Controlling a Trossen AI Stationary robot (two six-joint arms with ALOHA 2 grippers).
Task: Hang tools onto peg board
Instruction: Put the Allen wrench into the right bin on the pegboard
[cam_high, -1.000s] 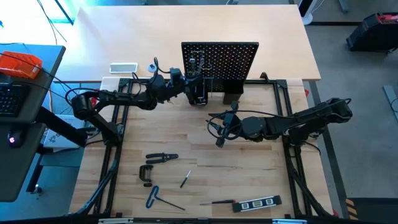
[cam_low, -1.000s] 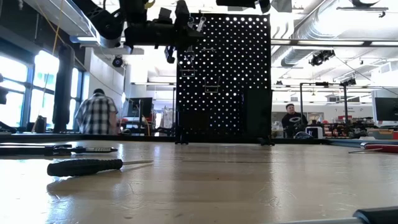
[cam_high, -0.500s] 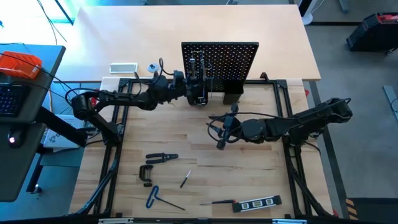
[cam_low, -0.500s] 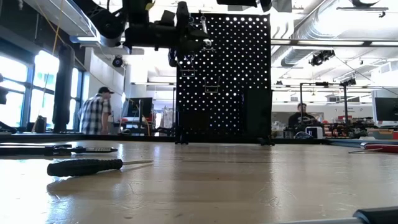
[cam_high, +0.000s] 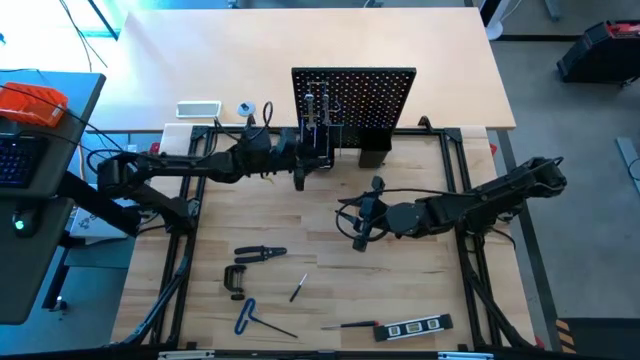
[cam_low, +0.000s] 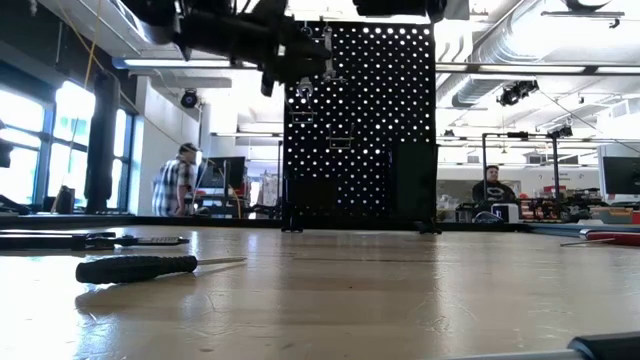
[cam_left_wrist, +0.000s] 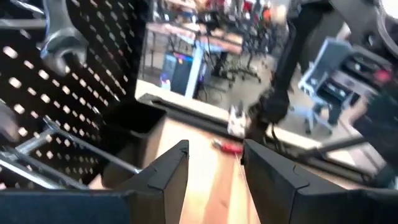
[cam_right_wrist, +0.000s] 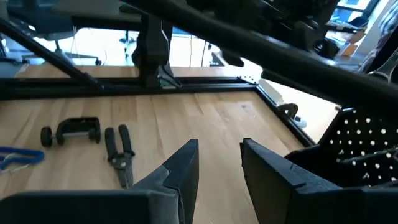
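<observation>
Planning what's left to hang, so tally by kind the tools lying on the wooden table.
Black-handled pliers: 1
Black C-clamp: 1
Blue-handled hex key: 1
Small screwdrivers: 3
Black marked level: 1
Total: 7

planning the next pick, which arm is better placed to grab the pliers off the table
Right. The right gripper hangs open over mid-table, nearer the pliers; the left gripper is open but up by the peg board.
</observation>
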